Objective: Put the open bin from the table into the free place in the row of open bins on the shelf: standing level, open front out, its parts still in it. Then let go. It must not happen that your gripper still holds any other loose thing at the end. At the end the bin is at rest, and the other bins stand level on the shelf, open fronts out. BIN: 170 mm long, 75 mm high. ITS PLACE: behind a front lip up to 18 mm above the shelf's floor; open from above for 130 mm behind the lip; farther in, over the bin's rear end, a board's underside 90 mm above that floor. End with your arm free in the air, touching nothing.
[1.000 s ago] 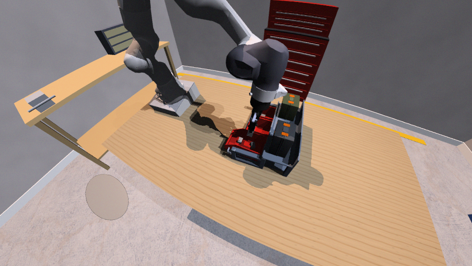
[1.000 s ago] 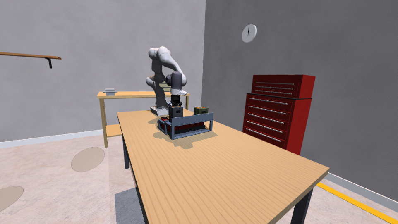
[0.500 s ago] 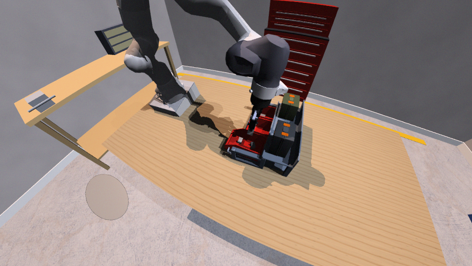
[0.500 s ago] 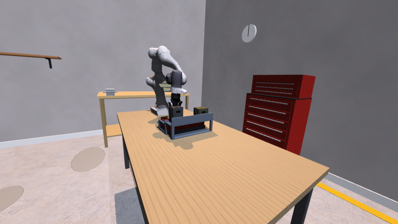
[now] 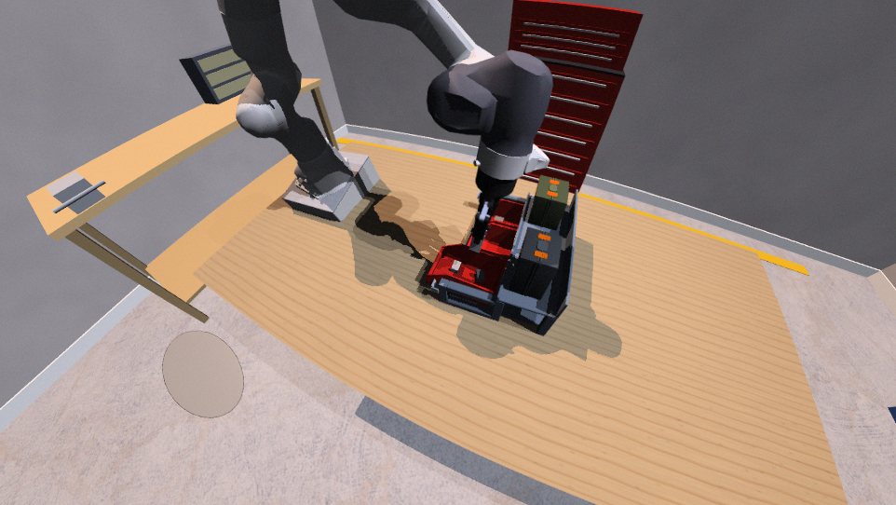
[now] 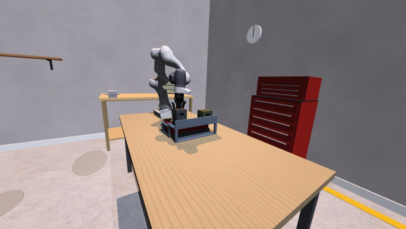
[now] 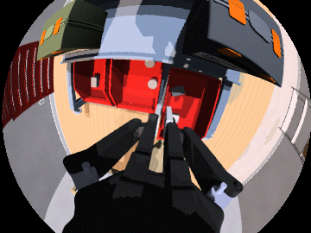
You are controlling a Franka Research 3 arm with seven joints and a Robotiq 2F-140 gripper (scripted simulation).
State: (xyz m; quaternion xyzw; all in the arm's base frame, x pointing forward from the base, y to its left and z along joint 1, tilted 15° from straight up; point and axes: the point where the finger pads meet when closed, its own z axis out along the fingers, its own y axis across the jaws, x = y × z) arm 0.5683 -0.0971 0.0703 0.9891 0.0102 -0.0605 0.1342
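Wrist view — gripper (image 5: 478, 240) (image 6: 179, 104) (image 7: 162, 112) closed beside red bin (image 5: 481, 270) (image 6: 168, 121) (image 7: 194, 101) — whether pinching its wall, I cannot tell.

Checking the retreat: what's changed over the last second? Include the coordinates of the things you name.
The hand (image 5: 477, 241) (image 6: 179, 106) (image 7: 162, 112) has risen, shut on nothing. No grasp or release shows. Bins (image 5: 485, 270) (image 6: 168, 121) (image 7: 130, 92), shelf (image 5: 468, 289) (image 6: 196, 121) (image 7: 125, 56) and cases (image 5: 533, 272) (image 6: 179, 115) (image 7: 242, 39) look unmoved.
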